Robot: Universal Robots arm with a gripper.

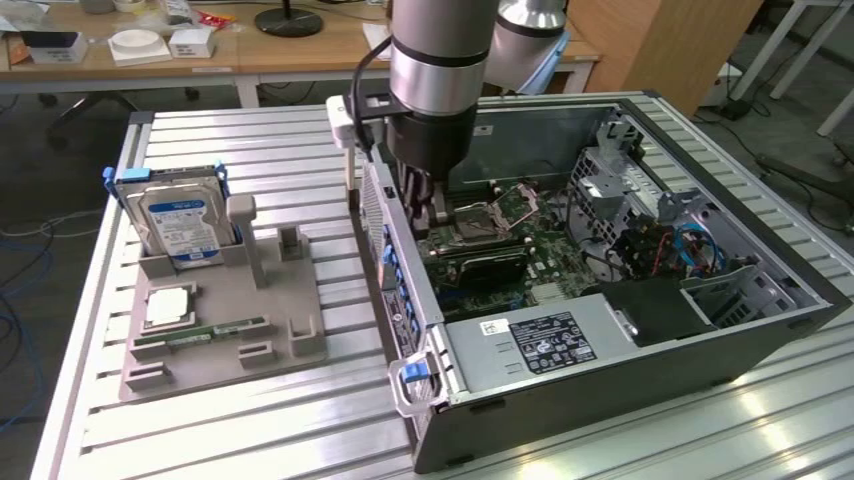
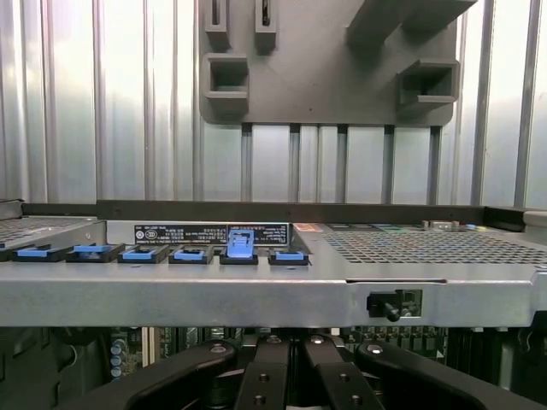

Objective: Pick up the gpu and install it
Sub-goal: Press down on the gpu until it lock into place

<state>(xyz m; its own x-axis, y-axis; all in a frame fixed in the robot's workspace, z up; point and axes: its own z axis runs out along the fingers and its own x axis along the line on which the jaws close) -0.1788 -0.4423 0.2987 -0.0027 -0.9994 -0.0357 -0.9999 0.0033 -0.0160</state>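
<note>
The bench (image 1: 267, 420) is ribbed bare metal with a dull silver sheen, and on it beside the computer case (image 1: 747, 330) sits a matt grey plastic holder (image 1: 254, 300) bearing a hard drive (image 1: 184, 225) of bright metal with a glossy blue-and-white paper label. The case is dark matt painted sheet metal outside and raw grey steel within, partly perforated, with smooth blue plastic clips (image 2: 241, 246) along its edge; above the case the arm (image 1: 434, 50) is brushed, softly shining metal, and the claw (image 2: 286, 376) is smooth black plastic or metal with a slight gloss
</note>
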